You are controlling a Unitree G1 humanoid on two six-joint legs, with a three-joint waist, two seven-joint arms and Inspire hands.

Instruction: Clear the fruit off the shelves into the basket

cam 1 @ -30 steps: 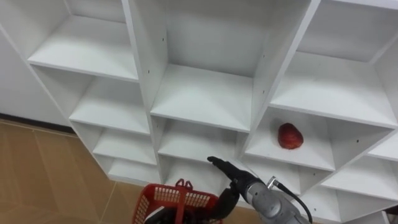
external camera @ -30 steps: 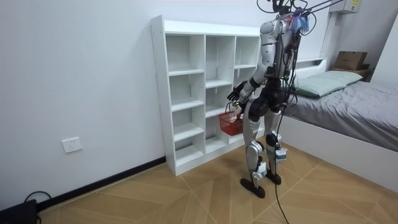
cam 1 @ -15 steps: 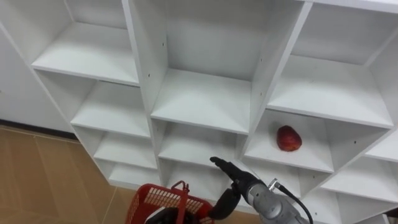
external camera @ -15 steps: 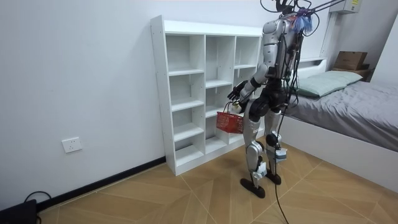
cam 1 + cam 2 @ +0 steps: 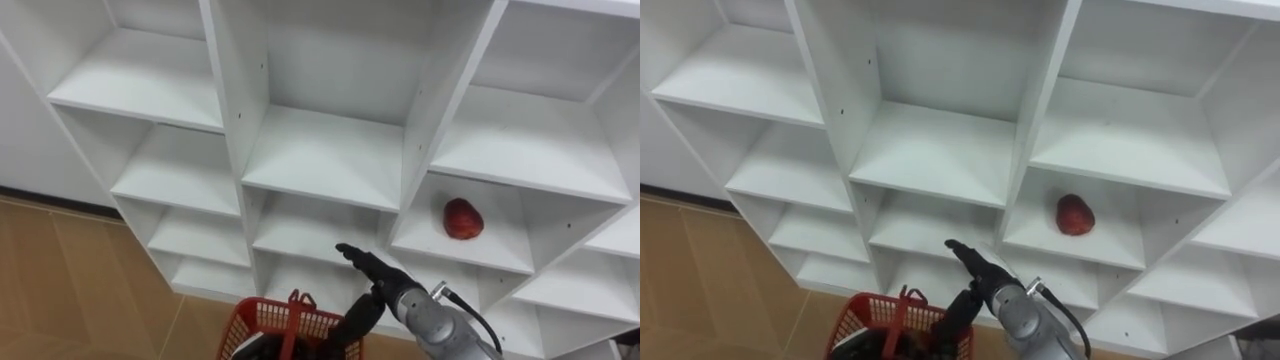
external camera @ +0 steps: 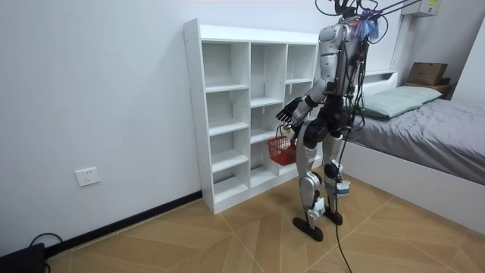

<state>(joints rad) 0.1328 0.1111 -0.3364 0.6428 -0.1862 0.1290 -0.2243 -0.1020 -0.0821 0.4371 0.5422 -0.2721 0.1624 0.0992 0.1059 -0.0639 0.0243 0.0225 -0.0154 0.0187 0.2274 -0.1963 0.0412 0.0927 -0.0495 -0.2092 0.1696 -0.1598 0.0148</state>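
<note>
My right hand [image 5: 370,268] is open, fingers straight, holding nothing; the red fruit [image 5: 462,218] sits up and right of it, well apart; a careless reach could clip the white closet [image 5: 424,150] divider (or roll the fruit deeper); basket [image 5: 268,318] below-left; wood floor [image 5: 60,270] beneath.

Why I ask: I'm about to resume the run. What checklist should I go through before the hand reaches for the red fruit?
1. Red fruit lies in plain sight on its closet shelf: ok.
2. Right hand empty, fingers straight: ok.
3. Right hand in front of the fruit's compartment: not ok, it hovers lower, before the middle column.
4. Red basket below the hand, ready to receive: ok.
5. Grip on the basket's handle: ok.
</note>
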